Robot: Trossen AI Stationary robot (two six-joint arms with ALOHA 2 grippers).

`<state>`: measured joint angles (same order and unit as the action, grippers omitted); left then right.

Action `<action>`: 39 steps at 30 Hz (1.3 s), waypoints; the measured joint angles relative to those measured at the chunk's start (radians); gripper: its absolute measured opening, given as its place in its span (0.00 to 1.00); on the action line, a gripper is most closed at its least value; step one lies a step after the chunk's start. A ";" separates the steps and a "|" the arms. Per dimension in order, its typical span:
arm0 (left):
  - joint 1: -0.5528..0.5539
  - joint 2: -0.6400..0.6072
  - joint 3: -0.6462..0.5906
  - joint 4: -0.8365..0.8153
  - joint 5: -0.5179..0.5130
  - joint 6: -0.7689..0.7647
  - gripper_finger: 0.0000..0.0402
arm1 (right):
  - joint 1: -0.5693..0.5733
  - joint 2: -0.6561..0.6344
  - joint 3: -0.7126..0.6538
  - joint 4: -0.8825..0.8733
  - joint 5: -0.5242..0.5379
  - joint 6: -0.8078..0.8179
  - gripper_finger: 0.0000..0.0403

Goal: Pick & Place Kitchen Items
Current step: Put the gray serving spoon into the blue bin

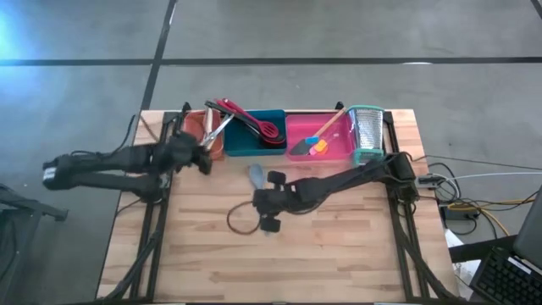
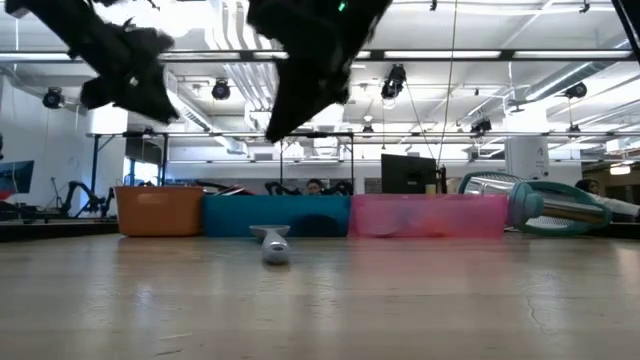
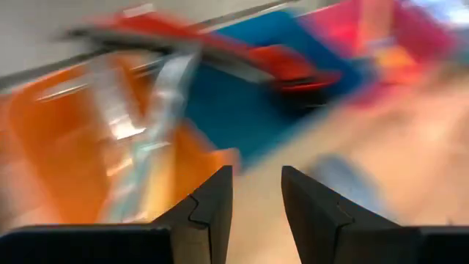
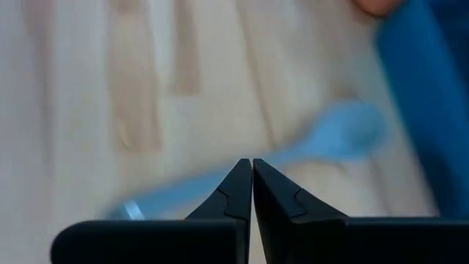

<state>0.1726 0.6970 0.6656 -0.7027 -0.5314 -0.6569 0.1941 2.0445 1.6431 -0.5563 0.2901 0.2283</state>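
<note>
No writing is readable. The right pincer [image 4: 252,170], pressed together and empty, hangs above a pale blue spoon [image 1: 257,175] on the desk [image 1: 339,254]. Behind, the left pincer [image 3: 256,192], slightly spread, holds nothing beside the orange tray [image 1: 213,151] with metal tongs [image 1: 217,130].

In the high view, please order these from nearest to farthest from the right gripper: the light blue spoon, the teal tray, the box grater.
From the right gripper, shut above mid-table:
1. Light blue spoon, on the bare wood just behind it.
2. Teal tray, at the back edge, middle of the row.
3. Box grater, at the back right, beside the pink tray.
</note>
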 joint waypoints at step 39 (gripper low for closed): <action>-0.438 0.881 0.371 0.287 0.082 -0.352 0.30 | 0.188 -0.125 -0.005 -1.000 0.471 0.886 0.02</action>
<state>-0.2655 1.5781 1.0368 -0.4160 -0.4490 -1.0091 0.3821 1.9193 1.6378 -1.5561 0.7613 1.1139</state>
